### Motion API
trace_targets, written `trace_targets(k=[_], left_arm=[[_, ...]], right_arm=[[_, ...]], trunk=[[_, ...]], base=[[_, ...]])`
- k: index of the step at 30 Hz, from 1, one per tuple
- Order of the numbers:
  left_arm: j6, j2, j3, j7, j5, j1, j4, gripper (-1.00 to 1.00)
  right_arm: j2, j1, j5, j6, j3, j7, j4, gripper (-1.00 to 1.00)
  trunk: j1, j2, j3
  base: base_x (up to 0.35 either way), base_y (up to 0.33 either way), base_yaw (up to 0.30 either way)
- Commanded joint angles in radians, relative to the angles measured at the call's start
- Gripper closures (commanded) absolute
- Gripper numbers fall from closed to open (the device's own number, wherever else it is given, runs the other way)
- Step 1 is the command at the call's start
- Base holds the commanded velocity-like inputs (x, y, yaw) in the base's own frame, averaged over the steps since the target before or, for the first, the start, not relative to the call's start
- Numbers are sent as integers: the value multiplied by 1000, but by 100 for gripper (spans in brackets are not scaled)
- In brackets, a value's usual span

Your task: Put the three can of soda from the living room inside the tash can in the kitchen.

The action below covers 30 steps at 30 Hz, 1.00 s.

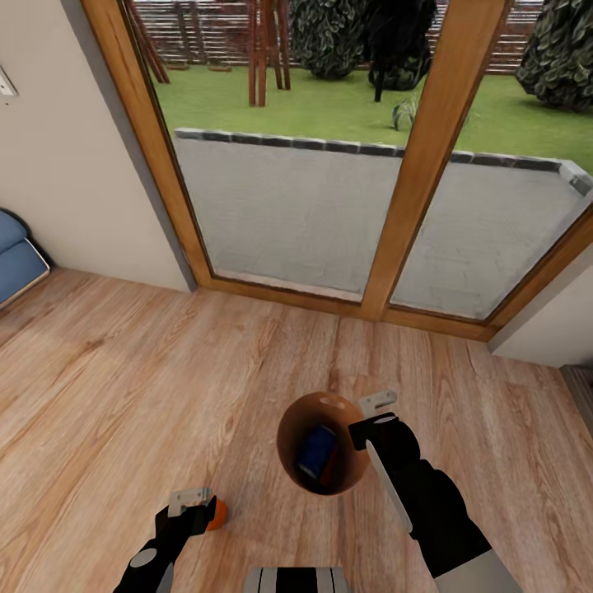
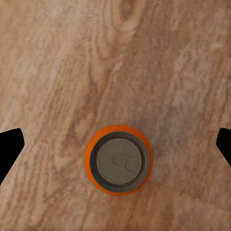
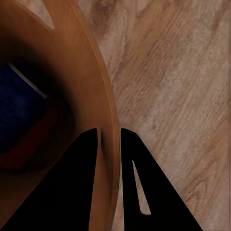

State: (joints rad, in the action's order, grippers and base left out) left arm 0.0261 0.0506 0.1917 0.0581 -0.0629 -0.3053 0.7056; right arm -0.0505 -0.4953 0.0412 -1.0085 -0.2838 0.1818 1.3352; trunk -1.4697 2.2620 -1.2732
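Over wood planks: left pincer apart above orange can; right pincer clamps round bin rim

The left gripper hangs low at the near left, pointing down with its fingers spread wide apart around an orange can, while the right gripper, farther right, is clamped on a bin's rim.

Orange can stands upright on the floor; blue can lies inside the tan-brown bin.
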Motion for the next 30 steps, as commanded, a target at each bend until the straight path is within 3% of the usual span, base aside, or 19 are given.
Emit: trace_targets(k=[1, 18, 23, 30], left_arm=[[0, 0, 0, 0, 0, 0, 0, -100], [0, 0, 0, 0, 0, 0, 0, -100], [0, 0, 0, 0, 0, 0, 0, -100], [0, 0, 0, 0, 0, 0, 0, -100]], right_arm=[[0, 0, -4, 1, 0, -4, 0, 100], [0, 0, -5, 1, 0, -4, 0, 100], [0, 0, -5, 1, 0, -4, 0, 100], [0, 0, -6, 1, 0, -4, 1, 100]], trunk=[[0, 0, 0], [0, 0, -22], [-19, 35, -46], [-19, 35, -55]], base=[[4, -2, 0], [0, 0, 0], [0, 0, 0], [0, 0, 0]])
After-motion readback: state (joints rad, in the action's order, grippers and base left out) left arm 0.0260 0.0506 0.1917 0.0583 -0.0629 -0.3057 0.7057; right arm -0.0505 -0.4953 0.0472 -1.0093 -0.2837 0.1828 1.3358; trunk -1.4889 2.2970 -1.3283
